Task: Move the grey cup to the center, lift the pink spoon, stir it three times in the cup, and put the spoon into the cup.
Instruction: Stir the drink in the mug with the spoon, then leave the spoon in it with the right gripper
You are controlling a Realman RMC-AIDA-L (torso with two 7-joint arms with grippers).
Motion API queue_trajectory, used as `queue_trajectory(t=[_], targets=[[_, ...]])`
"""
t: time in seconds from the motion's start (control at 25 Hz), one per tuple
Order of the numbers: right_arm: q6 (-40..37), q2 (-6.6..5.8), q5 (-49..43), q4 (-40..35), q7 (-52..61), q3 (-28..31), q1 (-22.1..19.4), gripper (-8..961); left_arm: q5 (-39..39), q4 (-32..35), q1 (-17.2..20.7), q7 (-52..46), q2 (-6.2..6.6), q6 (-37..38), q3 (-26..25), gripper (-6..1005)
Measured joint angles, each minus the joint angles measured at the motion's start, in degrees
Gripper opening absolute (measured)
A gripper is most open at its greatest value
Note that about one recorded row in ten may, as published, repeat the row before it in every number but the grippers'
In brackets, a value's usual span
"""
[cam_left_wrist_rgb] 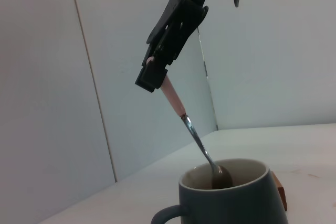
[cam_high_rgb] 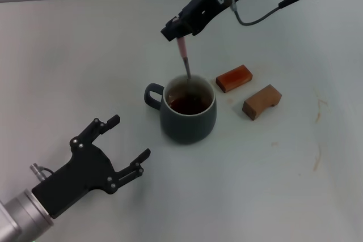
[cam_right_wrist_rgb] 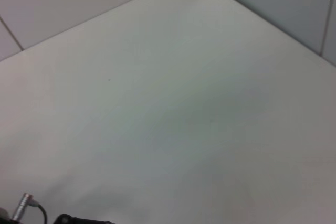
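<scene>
The grey cup [cam_high_rgb: 188, 114] stands upright mid-table with dark brown liquid inside and its handle pointing left. It also shows in the left wrist view [cam_left_wrist_rgb: 231, 200]. My right gripper [cam_high_rgb: 177, 31] is above and behind the cup, shut on the pink handle of the pink spoon [cam_high_rgb: 184, 55]. The spoon hangs steeply, its metal bowl inside the cup at the liquid. The left wrist view shows the right gripper [cam_left_wrist_rgb: 155, 74] holding the spoon [cam_left_wrist_rgb: 191, 132]. My left gripper [cam_high_rgb: 126, 143] is open and empty, left of and in front of the cup.
Two brown wooden blocks lie right of the cup: a reddish one [cam_high_rgb: 233, 77] and a lighter one [cam_high_rgb: 262, 101]. The table [cam_high_rgb: 283, 185] is white with faint stains at the right. The right wrist view shows only bare table [cam_right_wrist_rgb: 168, 103].
</scene>
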Motion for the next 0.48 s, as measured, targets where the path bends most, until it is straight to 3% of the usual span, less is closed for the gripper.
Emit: queue_trajectory(t=[0.2,0.48], targets=[[-1.4,-0.08,0.1,-0.4,0.3,0.3,-0.9,126,0.0,0.4,-0.2,0.0,0.0,0.0,0.0,854],[-2.4,0.84,2.2,-0.1,0.2,0.0,-0.3,126,0.0,0.4,-0.3,0.0,0.0,0.2,0.0,855]])
